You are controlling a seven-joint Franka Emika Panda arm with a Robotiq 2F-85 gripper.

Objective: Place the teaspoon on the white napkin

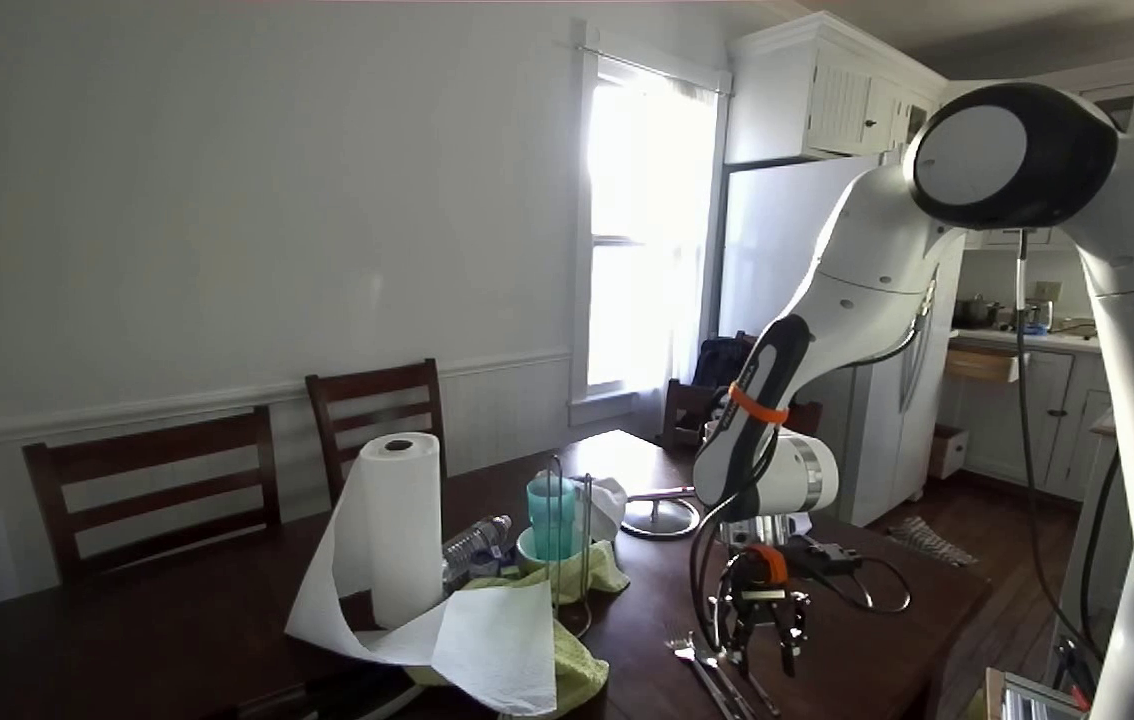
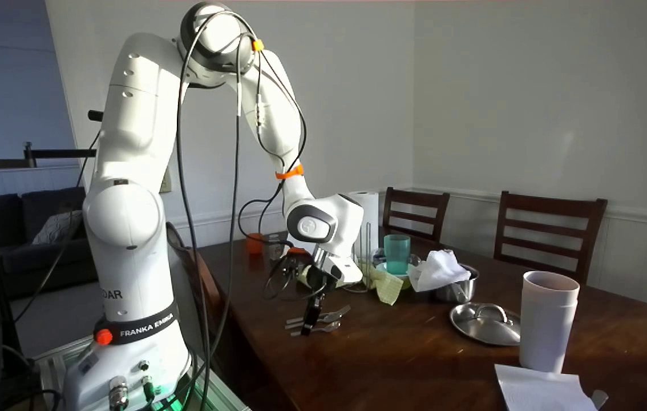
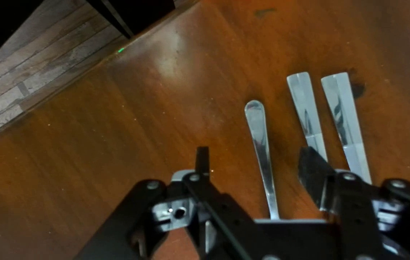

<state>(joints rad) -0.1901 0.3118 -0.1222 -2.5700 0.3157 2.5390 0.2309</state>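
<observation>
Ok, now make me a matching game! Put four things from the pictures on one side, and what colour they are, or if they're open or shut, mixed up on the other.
1. Jaws
2. Table
3. Lid
4. Paper roll

A. Silver
B. White
C. Open
D. Brown

Pairs: 1-C, 2-D, 3-A, 4-B
</observation>
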